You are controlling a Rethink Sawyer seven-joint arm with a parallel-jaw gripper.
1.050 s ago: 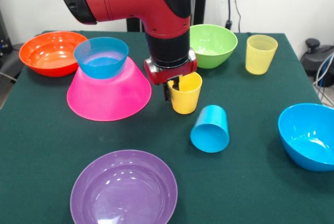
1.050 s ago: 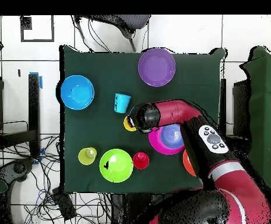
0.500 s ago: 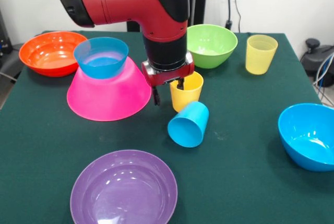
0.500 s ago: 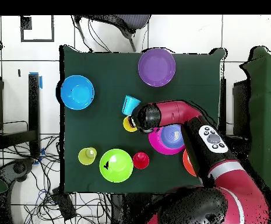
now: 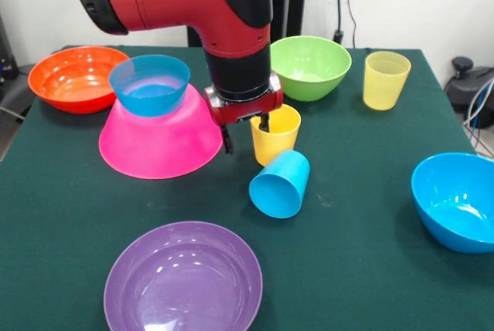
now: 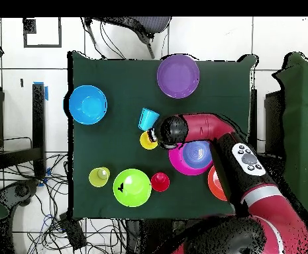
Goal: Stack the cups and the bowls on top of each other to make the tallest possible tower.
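Glossy yellow cup (image 5: 275,135) upright – one of the fingers (image 5: 264,122) inside.

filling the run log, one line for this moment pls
gripper: open, straddling yellow cup rim | blue cup: on its side | tower: small blue bowl on inverted pink bowl

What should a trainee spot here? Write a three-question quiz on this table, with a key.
1. True or false: the blue cup stands upright.
2. What sits on the upside-down pink bowl? A: an orange bowl. B: the small blue bowl. C: a purple bowl.
3. Which cup is the pincer at?

Key
1. False: it lies on its side on the cloth.
2. B: it sits upright on the pink bowl's base.
3. The opaque yellow cup: the open pincer straddles its rim, with one finger inside and one outside.
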